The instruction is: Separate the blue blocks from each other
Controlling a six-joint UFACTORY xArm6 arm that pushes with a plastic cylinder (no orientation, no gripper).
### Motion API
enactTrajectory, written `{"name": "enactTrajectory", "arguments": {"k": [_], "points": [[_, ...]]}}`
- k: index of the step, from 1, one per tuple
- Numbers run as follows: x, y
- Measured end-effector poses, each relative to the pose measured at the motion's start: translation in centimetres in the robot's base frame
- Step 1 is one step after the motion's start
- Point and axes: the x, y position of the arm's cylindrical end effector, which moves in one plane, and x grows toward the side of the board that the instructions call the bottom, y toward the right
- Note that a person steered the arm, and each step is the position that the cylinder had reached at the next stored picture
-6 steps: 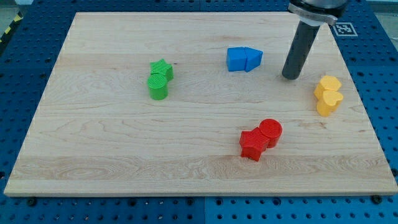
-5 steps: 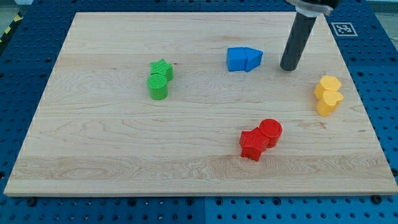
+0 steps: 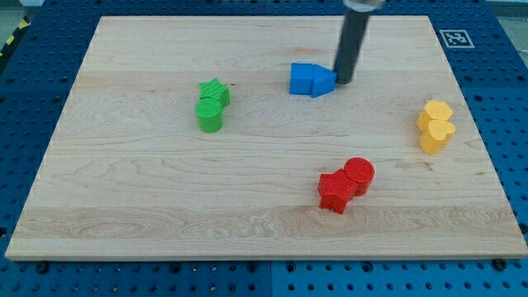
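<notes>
1. Camera view shows my tip [image 3: 342,81] pressed against the right end of the two blue blocks, in the upper middle of the wooden board [image 3: 124,206].

2. There are no jaws to report as clenched or released; the arm ends in a bare rod that can only push.

3. Just to the tip's left sits the blue wedge-shaped block [image 3: 324,81], and touching its far side is the blue square block [image 3: 303,78]. The pair lies in one line running leftward from the tip, not yet separated.

4. Well to the tip's left are the green star [image 3: 216,91] and green cylinder [image 3: 209,115], touching each other. Below the tip, towards the view's bottom, the red cylinder [image 3: 359,174] and the other red block [image 3: 334,191] sit together. To its lower right is the yellow pair [image 3: 435,125].

5. The main risk, as I judge it: a push along this line drives both blue blocks together as a train, so they stay joined.

6. Such a push, if carried far, could also run them into the green pair.

7. A push into the seam from above or below looks more likely to split them, though a glancing contact could merely spin the wedge.
</notes>
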Motion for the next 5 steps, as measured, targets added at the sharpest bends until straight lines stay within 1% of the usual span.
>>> {"name": "enactTrajectory", "arguments": {"k": [1, 2, 3, 5], "points": [[0.0, -4.1], [0.0, -6.9], [0.0, -7.3], [1.0, -5.3]]}}
